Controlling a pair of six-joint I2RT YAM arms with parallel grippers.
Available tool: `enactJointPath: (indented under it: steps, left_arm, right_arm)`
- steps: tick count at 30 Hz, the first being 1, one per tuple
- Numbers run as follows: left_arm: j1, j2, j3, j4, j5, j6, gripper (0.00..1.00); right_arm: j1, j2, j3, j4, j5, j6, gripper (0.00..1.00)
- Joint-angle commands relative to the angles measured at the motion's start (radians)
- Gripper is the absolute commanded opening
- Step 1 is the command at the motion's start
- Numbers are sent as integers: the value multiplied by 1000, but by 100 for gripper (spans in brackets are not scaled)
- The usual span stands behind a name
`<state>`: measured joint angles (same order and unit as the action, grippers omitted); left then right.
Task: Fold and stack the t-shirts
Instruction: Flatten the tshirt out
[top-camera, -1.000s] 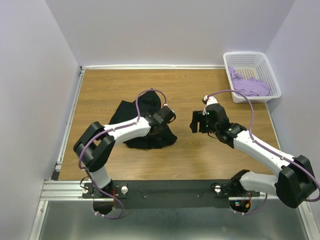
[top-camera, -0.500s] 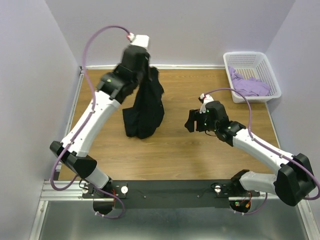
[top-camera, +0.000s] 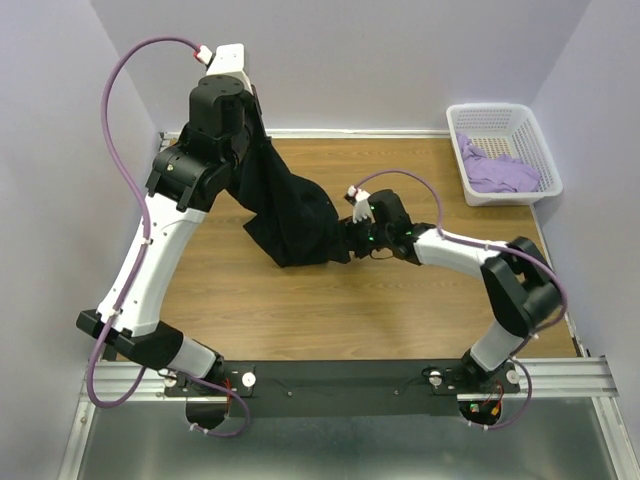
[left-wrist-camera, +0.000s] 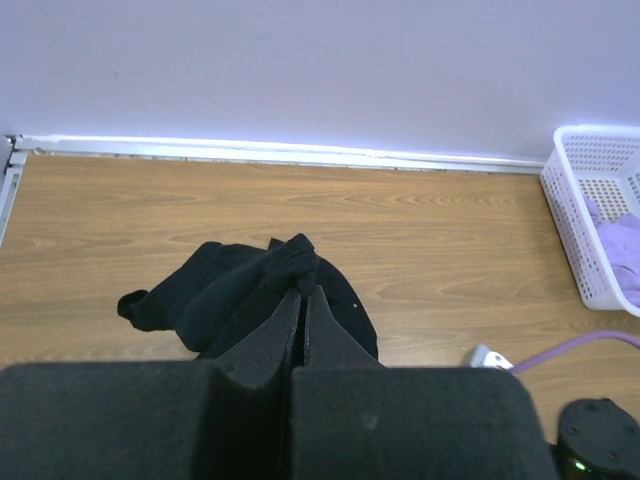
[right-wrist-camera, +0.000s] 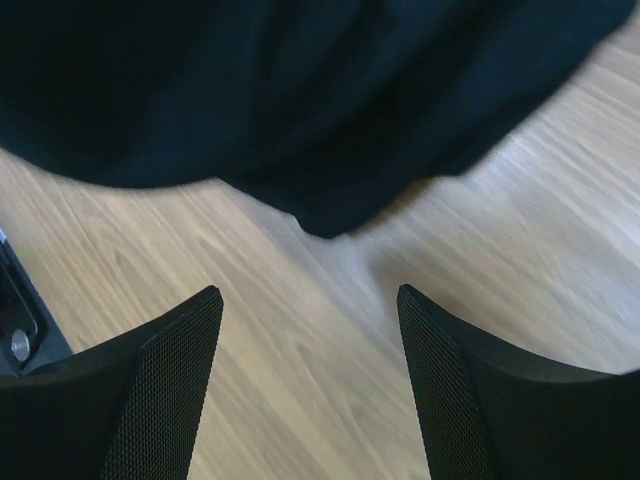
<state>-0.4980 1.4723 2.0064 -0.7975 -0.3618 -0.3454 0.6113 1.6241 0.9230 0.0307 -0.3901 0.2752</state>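
Observation:
The black t-shirt (top-camera: 293, 215) hangs from my left gripper (top-camera: 250, 145), which is raised high at the back left and shut on a bunch of its cloth. Its lower part drapes onto the table. In the left wrist view the fingertips (left-wrist-camera: 302, 292) pinch a black fold, and the rest of the shirt (left-wrist-camera: 210, 300) lies below. My right gripper (top-camera: 350, 240) is low beside the shirt's right lower edge, open and holding nothing. In the right wrist view the jaws (right-wrist-camera: 310, 295) stand wide over bare wood, with the black cloth (right-wrist-camera: 300, 100) just ahead. The lavender t-shirt (top-camera: 497, 172) lies crumpled in the basket.
A white lattice basket (top-camera: 500, 115) stands in the back right corner against the wall, also seen in the left wrist view (left-wrist-camera: 575, 190). The wooden table (top-camera: 420, 310) is walled at the back and both sides. Purple cables loop from both wrists.
My left arm has lifted the black t-shirt off the table, up and toward the back left. My right arm has reached left to the shirt's lower edge, jaws still open.

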Motion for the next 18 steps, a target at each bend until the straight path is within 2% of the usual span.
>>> enactJointPath:
  steps: [1, 6, 13, 15, 18]
  left_arm:
    - [4, -36, -40, 50, 24, -26, 0]
    - [10, -49, -75, 64, 21, -24, 0]
    - [50, -82, -100, 67, 24, -6, 0]
    - [62, -93, -106, 63, 23, 3, 0]
    - [85, -116, -123, 70, 26, 11, 0]
  right_arm:
    - [30, 104, 86, 98, -53, -5, 78]
    - [48, 253, 138, 112, -4, 9, 79]
    - [50, 361, 185, 124, 72, 32, 77]
    - [50, 373, 200, 124, 73, 28, 72]
    - [50, 390, 220, 130, 66, 30, 51]
